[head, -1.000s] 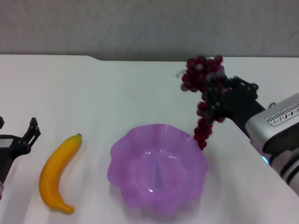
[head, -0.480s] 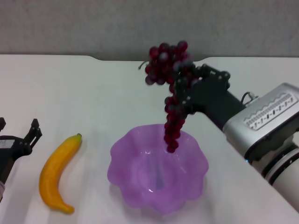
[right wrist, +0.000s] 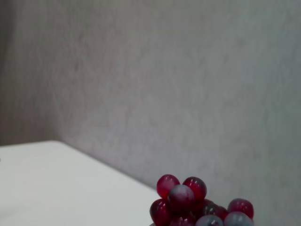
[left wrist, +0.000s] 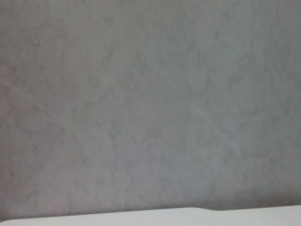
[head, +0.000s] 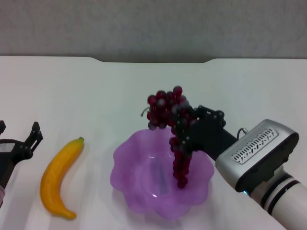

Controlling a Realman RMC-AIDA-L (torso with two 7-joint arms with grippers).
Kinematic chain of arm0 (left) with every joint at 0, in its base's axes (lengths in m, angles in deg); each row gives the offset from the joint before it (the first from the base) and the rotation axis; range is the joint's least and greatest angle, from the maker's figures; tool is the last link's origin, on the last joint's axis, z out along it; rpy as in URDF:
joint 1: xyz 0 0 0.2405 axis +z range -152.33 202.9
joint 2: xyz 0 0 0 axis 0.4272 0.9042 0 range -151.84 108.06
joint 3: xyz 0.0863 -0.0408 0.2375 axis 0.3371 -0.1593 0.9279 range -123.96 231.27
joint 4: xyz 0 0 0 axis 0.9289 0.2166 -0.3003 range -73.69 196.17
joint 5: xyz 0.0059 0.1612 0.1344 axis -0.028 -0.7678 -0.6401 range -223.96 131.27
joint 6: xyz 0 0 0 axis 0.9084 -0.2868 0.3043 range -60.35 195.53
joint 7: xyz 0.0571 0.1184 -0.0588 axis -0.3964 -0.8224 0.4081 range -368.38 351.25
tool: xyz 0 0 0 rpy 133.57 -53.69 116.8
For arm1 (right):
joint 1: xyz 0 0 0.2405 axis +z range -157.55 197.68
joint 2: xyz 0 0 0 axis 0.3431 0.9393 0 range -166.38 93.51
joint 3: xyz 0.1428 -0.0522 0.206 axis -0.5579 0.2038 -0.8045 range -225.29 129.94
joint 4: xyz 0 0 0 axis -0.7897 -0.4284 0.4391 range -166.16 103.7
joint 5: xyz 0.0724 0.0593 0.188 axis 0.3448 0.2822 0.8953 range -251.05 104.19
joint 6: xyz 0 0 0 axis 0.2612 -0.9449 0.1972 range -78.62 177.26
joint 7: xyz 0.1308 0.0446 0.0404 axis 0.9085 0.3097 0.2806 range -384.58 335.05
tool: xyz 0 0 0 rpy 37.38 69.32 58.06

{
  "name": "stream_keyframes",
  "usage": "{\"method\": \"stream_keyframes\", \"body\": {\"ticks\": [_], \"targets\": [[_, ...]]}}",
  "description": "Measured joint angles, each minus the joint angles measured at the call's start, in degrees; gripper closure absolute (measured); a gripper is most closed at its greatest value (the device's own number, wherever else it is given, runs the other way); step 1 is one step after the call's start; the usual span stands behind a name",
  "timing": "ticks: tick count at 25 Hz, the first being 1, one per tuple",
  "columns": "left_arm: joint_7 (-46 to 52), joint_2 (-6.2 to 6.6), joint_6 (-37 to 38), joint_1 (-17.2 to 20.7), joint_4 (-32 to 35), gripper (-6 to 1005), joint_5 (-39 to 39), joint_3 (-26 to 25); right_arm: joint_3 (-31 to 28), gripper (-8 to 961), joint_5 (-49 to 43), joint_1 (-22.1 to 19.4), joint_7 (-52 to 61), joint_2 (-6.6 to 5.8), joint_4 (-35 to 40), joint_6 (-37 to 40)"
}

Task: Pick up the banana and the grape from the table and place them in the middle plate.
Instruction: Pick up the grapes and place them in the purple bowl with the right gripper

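Head view shows our right gripper (head: 184,127) near the frame's centre, clenched on the bunch of shiny dark-red round grapes (head: 173,132), whose tail dangles into the translucent purple scalloped plastic dish (head: 129,167) at lower centre. At lower left, the curved glossy yellow banana (head: 57,176) lies on the plain white tabletop (head: 96,96). Our left gripper (head: 21,143) sits at the left edge, fingers spread, holding nothing.
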Motion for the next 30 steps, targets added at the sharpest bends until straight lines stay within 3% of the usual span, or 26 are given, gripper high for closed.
{"method": "stream_keyframes", "body": {"ticks": [18, 23, 28, 30], "targets": [[0.3, -0.08, -0.3, -0.8, 0.0, 106, 0.0, 0.3, 7.3, 652, -0.3, 9.5, 14.2, 0.29, 19.3, 3.2], [0.3, -0.09, -1.1, -1.3, 0.0, 106, 0.0, 0.3, 9.9, 657, -0.5, 10.1, 14.3, 0.38, 22.3, 10.1], [0.3, -0.09, -1.1, -1.2, 0.0, 106, 0.0, 0.3, 10.2, 590, -0.6, 10.0, 14.1, 0.40, 22.9, 11.7], [0.3, -0.09, -1.1, -1.2, 0.0, 106, 0.0, 0.3, 10.6, 516, -0.6, 10.0, 14.1, 0.41, 23.4, 12.5]]}}
